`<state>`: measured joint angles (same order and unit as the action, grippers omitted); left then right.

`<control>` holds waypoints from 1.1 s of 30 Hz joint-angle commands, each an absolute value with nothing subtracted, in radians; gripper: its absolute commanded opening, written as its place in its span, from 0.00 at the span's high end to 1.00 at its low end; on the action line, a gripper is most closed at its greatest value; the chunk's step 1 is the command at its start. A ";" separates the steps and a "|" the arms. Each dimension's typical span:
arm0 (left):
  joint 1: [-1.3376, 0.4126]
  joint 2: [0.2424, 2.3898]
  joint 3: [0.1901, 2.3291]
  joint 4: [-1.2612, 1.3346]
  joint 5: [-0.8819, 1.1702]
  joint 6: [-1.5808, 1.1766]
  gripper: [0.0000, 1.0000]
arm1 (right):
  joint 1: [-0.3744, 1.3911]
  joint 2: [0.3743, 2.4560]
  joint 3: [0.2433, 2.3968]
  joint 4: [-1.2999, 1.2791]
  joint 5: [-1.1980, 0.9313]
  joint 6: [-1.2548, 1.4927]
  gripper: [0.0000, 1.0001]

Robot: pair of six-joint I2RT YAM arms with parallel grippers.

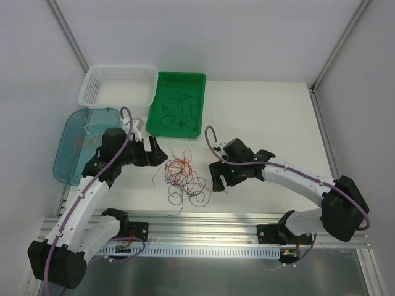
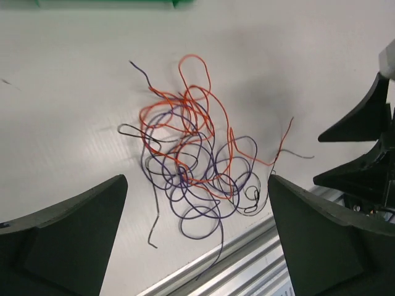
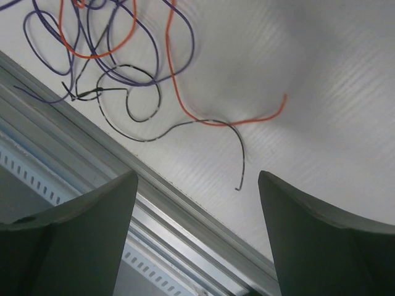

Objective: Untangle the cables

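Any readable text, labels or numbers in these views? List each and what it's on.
No legible text in any view.
green tray, white basket, blue bin: no labels showing.
left base board, right base board: any print too small to read.
cables: too thin to show print.

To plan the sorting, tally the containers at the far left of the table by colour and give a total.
white basket: 1
green tray: 1
blue see-through tub: 1
Total: 3
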<state>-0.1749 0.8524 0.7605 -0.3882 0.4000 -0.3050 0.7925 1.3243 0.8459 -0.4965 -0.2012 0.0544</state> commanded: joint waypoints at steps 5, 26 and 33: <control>-0.370 0.932 0.615 -0.272 0.273 -0.416 0.02 | 0.871 1.429 0.951 -0.338 -0.166 0.061 0.19; -0.499 1.095 0.465 -0.041 0.175 -0.572 1.00 | 0.874 1.839 1.193 -0.012 -0.160 0.152 0.67; -0.497 1.065 0.462 -0.052 0.175 -0.577 1.00 | 0.835 1.619 1.138 -0.129 -0.019 0.060 0.99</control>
<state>-0.4915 1.0962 0.4736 -0.0769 0.1909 -0.5667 0.8612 1.7966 1.1435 -0.0772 -0.1131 0.1150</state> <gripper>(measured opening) 0.011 0.021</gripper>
